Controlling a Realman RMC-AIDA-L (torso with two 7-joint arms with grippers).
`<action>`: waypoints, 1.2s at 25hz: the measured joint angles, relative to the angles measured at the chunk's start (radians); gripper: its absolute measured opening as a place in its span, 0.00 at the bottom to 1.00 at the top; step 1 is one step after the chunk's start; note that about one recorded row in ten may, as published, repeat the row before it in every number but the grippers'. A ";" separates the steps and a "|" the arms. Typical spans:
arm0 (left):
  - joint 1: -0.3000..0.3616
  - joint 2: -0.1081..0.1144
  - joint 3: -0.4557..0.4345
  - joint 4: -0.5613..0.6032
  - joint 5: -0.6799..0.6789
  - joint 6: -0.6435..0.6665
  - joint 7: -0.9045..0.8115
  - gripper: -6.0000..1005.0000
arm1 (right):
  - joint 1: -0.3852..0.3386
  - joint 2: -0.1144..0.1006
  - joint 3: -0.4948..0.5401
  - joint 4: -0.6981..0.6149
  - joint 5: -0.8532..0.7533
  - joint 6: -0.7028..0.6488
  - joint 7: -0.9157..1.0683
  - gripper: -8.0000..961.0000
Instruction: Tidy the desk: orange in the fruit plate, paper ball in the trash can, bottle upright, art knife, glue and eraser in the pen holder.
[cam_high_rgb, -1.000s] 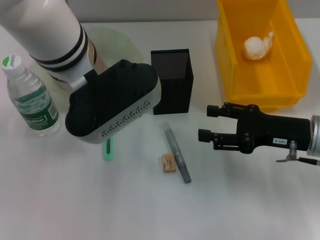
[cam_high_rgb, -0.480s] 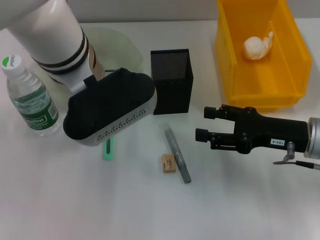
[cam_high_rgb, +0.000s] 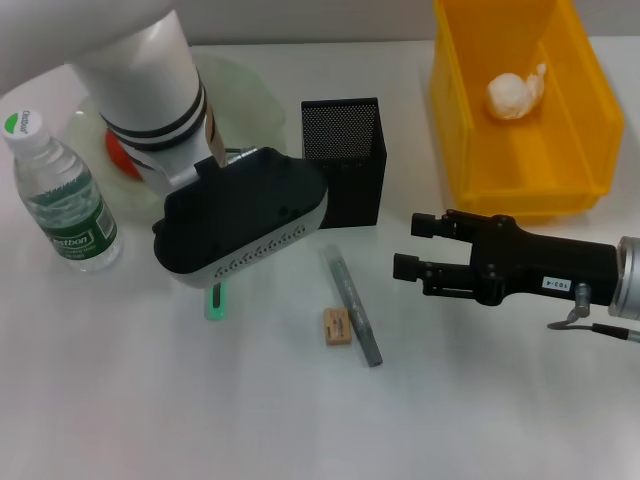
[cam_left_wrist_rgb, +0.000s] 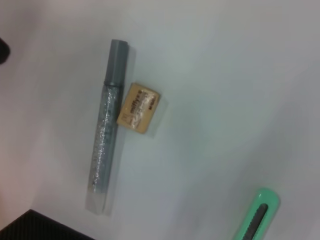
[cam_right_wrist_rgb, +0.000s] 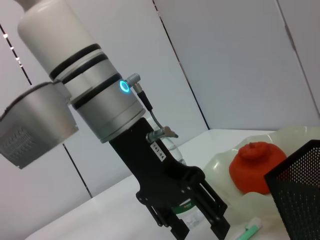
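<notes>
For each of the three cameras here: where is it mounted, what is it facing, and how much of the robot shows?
Head: above, looking down at the desk; both arms show, right claw open.
Left wrist: straight down on the glue, eraser and art knife; no robot parts.
Right wrist: sideways across the desk at the left claw, orange and pen holder.
Shared: head and left wrist both show eraser and glue.

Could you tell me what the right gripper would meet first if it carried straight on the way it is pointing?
The right gripper points across the table toward the left arm, but what it would meet first is unclear.
</notes>
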 joint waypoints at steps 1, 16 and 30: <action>0.000 0.000 0.000 0.000 0.000 0.000 0.000 0.68 | 0.000 -0.001 0.000 0.000 0.000 0.000 0.002 0.82; 0.001 0.000 0.056 -0.042 0.000 -0.039 -0.041 0.63 | -0.005 -0.003 0.000 0.000 -0.003 0.000 0.007 0.82; 0.018 0.000 0.089 -0.075 -0.001 -0.090 -0.046 0.52 | -0.008 -0.003 0.000 0.008 -0.005 0.001 0.010 0.82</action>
